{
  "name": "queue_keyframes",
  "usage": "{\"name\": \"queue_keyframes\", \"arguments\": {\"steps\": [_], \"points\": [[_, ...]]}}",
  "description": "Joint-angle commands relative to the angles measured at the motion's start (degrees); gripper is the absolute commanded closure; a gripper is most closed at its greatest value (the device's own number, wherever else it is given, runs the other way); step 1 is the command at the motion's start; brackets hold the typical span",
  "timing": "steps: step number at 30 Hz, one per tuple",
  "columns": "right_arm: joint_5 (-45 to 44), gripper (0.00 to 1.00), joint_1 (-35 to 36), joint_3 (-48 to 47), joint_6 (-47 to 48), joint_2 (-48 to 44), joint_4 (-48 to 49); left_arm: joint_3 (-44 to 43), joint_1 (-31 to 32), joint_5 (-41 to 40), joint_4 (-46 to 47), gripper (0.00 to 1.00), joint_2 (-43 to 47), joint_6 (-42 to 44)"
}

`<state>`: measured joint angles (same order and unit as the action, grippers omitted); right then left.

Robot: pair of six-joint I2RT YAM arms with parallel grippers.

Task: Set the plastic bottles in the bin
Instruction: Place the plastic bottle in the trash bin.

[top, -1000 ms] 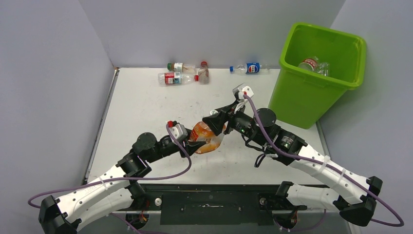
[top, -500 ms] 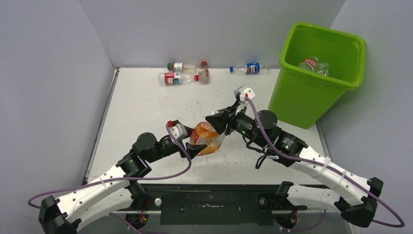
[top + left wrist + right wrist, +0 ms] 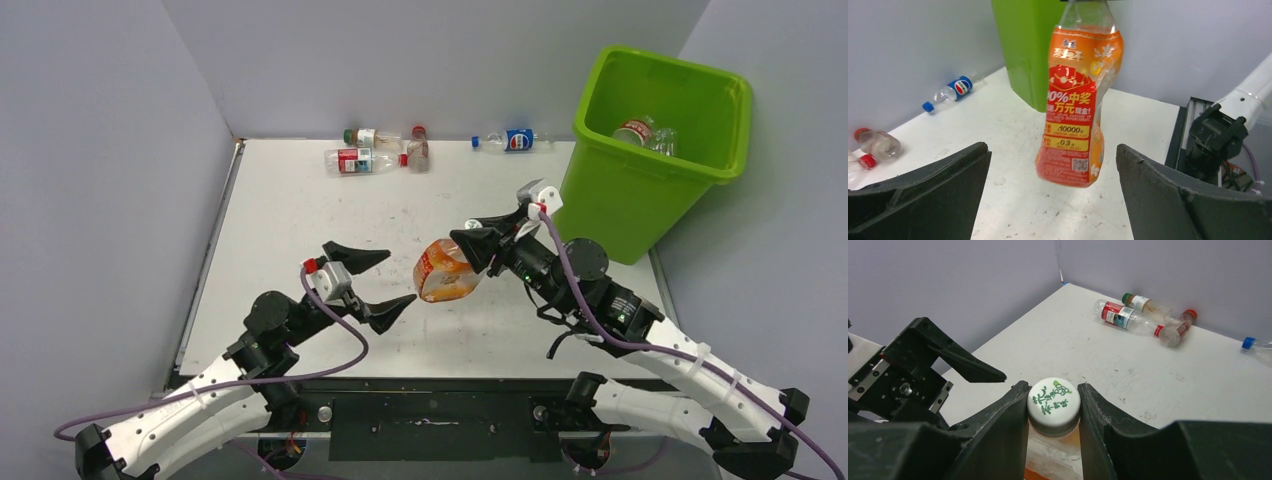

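Reaching in from the lower right of the overhead view, the right arm folds at its elbow and points its right claw (image 3: 470, 246) toward the middle of the frame. The claw's two fingers are clamped on the white cap (image 3: 1054, 400) of an orange bottle (image 3: 446, 274). The bottle hangs from the cap, tilted, with its crumpled body and red label facing the other arm.

The left arm comes from the lower left, forearm low over the counter (image 3: 290, 220), wrist raised. The left claw (image 3: 398, 277) has its fingers spread wide apart and grips nothing. In its wrist view the orange bottle (image 3: 1074, 110) stands between the two dark fingers but farther off, touching neither. A purple cable (image 3: 330, 355) loops along each arm.

The counter is white, scuffed and speckled. The bin (image 3: 620, 200) stands at its right edge, in the upper right of the overhead frame, just beyond the right claw. A couple of clear bottles (image 3: 642, 132) lie inside it.

Along the counter's far edge, at upper centre, lie a blue-labelled bottle (image 3: 512, 140) and, to its left, a cluster of three bottles (image 3: 380, 150) with red and green caps, well apart from both claws.

Plain pale grey-lilac walls (image 3: 420, 60) close the counter on the left, back and right.
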<state>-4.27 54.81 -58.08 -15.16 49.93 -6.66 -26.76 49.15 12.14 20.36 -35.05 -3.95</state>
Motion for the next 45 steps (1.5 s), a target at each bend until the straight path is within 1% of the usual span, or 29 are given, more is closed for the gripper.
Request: {"name": "queue_keyframes", "arguments": {"steps": [1,6,8,14,17,19,20,23,26,29,31,34,35,36,38,41,43,45], "points": [[-3.85,0.95,0.17,-3.30,5.10,-2.93,-1.55,0.95,-0.61,-5.67,6.39,0.04,3.26,-0.03],[-6.67,0.95,0.19,-2.36,4.97,-4.74,-3.23,1.81,-1.13,-12.36,6.99,0.04,7.20,-0.10],[-7.56,0.95,0.19,-3.84,5.31,-4.43,-4.40,2.14,-1.31,-15.29,7.15,0.04,8.29,0.05],[-8.33,0.95,0.16,-14.07,9.53,0.53,-9.04,1.95,-1.96,-22.57,5.67,0.04,10.17,0.32],[-12.91,0.95,0.19,-20.84,11.99,2.61,-8.64,2.06,-2.16,-25.92,5.24,0.04,10.75,0.43],[-16.44,0.95,0.19,-23.62,14.07,2.99,-5.19,2.15,-2.28,-27.20,5.33,0.04,11.13,0.66],[-18.32,0.95,0.14,-24.22,14.64,2.94,-2.59,2.15,-2.35,-27.48,5.29,0.04,11.28,0.76],[-25.67,0.95,0.21,-24.81,20.13,3.15,6.89,2.16,-2.47,-28.16,5.06,0.04,11.71,1.11],[-35.59,0.95,0.13,-27.47,28.35,5.89,16.16,2.24,-2.56,-28.87,4.89,0.04,11.81,1.39],[-44.97,0.95,0.12,-31.56,37.13,11.01,26.91,1.99,-2.48,-29.20,4.63,0.04,11.24,1.44],[-47.11,0.95,-0.18,-32.01,41.21,13.49,34.29,1.89,-2.48,-28.42,4.52,0.04,11.04,1.60],[-47.76,0.95,-1.77,-31.91,45.42,16.50,46.62,2.38,-2.43,-27.54,5.06,0.04,11.21,1.78],[-47.71,0.95,-3.07,-32.65,46.37,17.77,50.25,2.53,-2.35,-27.52,5.20,0.04,11.23,1.71],[-47.57,0.95,-5.31,-34.62,46.04,19.11,51.44,2.59,-2.36,-27.59,5.29,0.04,11.29,1.60],[-46.42,0.95,-11.53,-40.24,42.01,22.79,48.22,2.39,-2.38,-27.52,5.14,0.04,11.09,1.57],[-46.78,0.95,-21.53,-47.43,38.96,28.85,46.07,1.99,-2.33,-27.20,4.55,0.04,10.94,1.36],[-46.31,0.95,-29.68,-49.61,32.36,31.21,41.99,2.17,-2.22,-26.86,4.71,0.04,11.17,1.23],[-45.98,0.95,-37.59,-48.53,24.32,32.39,39.39,2.48,-2.09,-26.51,5.31,0.04,11.20,1.18]]}}
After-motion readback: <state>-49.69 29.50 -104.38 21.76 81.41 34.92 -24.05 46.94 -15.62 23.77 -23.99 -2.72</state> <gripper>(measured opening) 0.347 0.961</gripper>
